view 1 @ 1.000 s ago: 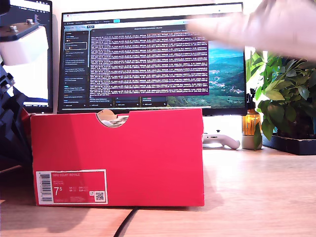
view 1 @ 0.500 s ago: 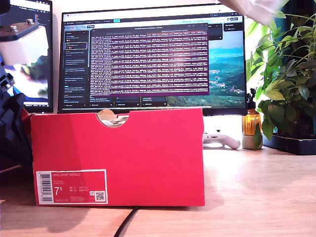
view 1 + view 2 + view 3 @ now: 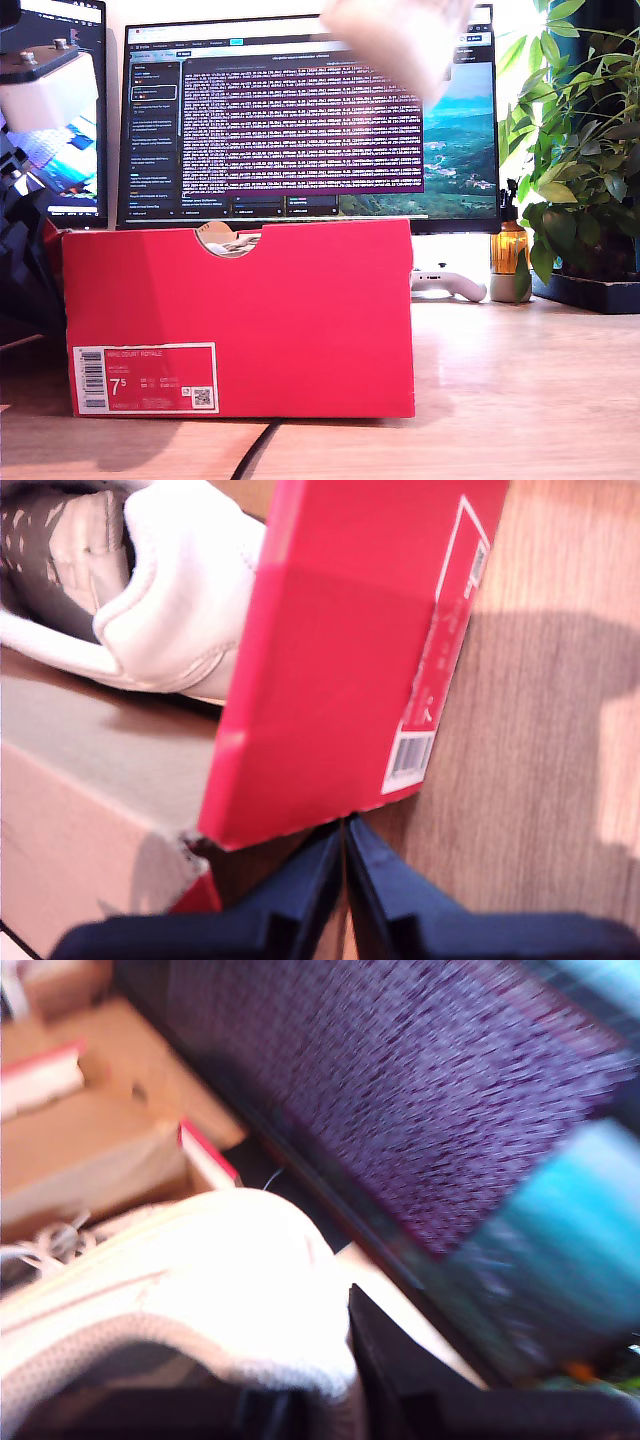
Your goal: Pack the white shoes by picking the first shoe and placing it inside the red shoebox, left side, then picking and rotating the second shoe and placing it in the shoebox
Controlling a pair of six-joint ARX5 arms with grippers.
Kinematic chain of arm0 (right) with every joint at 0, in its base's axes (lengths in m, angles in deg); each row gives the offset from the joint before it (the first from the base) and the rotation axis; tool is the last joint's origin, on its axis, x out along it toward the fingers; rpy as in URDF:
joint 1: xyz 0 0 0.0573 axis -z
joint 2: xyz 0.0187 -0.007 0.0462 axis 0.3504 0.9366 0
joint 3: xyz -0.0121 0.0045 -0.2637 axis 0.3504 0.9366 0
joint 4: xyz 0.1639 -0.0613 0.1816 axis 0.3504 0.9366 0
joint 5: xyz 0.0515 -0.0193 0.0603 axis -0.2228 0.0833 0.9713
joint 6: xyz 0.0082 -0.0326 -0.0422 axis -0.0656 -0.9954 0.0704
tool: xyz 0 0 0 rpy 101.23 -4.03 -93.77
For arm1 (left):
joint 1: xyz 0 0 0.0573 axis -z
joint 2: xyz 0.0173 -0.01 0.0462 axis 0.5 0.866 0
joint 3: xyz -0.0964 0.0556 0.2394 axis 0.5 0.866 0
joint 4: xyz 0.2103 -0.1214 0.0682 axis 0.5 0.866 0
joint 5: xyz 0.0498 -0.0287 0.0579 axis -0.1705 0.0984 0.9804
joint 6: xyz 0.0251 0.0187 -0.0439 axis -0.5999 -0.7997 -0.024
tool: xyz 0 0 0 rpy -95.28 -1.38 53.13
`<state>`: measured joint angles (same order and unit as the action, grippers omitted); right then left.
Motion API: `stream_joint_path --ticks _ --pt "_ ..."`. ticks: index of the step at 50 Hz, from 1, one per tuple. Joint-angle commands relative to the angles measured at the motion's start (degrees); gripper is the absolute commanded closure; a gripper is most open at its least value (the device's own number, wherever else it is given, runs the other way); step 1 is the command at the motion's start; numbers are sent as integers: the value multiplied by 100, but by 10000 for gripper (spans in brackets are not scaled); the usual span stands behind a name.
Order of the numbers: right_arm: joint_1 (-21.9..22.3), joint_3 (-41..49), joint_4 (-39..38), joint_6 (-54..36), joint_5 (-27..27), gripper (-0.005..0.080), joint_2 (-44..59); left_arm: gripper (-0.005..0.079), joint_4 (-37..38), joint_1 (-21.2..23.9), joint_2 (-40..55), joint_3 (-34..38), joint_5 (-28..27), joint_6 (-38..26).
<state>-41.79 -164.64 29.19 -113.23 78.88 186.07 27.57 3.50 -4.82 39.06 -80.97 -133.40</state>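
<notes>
My first gripper (image 3: 345,880) is hanging just outside the red box (image 3: 240,310), its fingers pressed together on nothing; one shoe (image 3: 165,590) is lying inside. My second gripper (image 3: 330,1400) is clamping the other shoe (image 3: 200,1270) by its collar, blurred at the exterior view's top, above the monitor (image 3: 300,120).

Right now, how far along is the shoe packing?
Done: the first shoe already lies inside the red shoebox, and my first hand is shut and empty by the box's corner. In hand: my second hand grips the second shoe, a white blur above the box in the exterior view. Left: placing it in the box; whether it is rotated yet, I cannot tell.
</notes>
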Motion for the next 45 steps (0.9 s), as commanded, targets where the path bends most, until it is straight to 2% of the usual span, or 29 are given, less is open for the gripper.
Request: stream_joint_path --ticks 1,13,45 --pt "-107 -101 -227 70 -31 763 46 761 -15 0 15 -15 -15 52" --pt "-310 -101 -525 74 -229 763 481 761 -15 0 15 -15 -17 52" --pt "-570 -101 -531 68 -374 763 1266 761 -15 0 15 -15 -26 52"
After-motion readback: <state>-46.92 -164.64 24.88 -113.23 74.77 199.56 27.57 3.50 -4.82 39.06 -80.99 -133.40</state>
